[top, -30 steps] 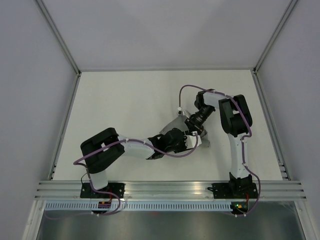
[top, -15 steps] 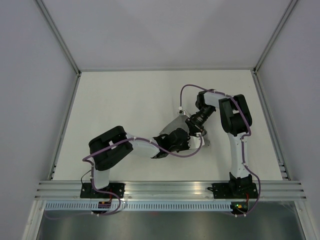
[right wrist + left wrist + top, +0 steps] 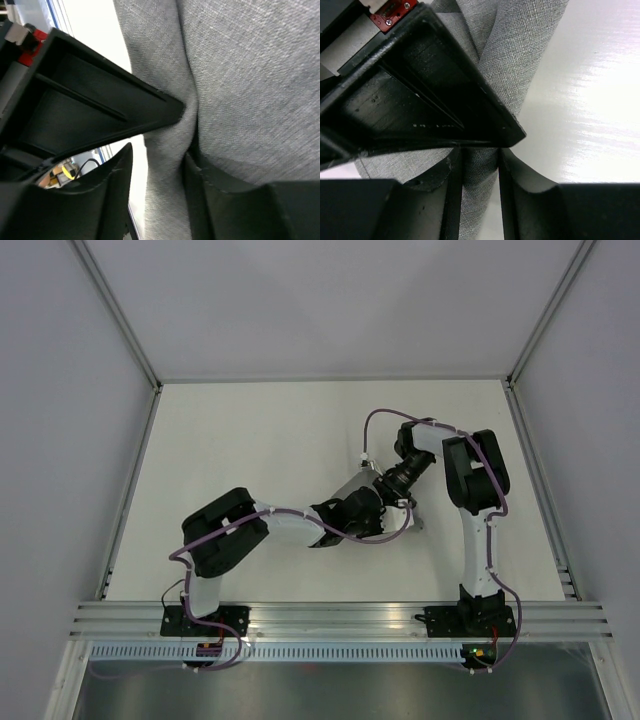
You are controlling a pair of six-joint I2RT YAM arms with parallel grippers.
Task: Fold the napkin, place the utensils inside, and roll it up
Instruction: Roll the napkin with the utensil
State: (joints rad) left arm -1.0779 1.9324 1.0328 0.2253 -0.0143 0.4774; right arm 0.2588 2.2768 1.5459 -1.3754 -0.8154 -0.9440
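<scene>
The white table (image 3: 250, 440) carries the grey napkin (image 3: 352, 483) right of its middle, bunched where the two arms meet. The left gripper (image 3: 477, 165) is closed narrowly on a gathered fold of the cloth. The right gripper (image 3: 170, 140) has another fold between its fingers, one tip denting the fabric; whether it clamps I cannot tell.

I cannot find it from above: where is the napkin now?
Top view: the napkin lies bunched right of the table centre, between the left gripper and the right gripper.
</scene>
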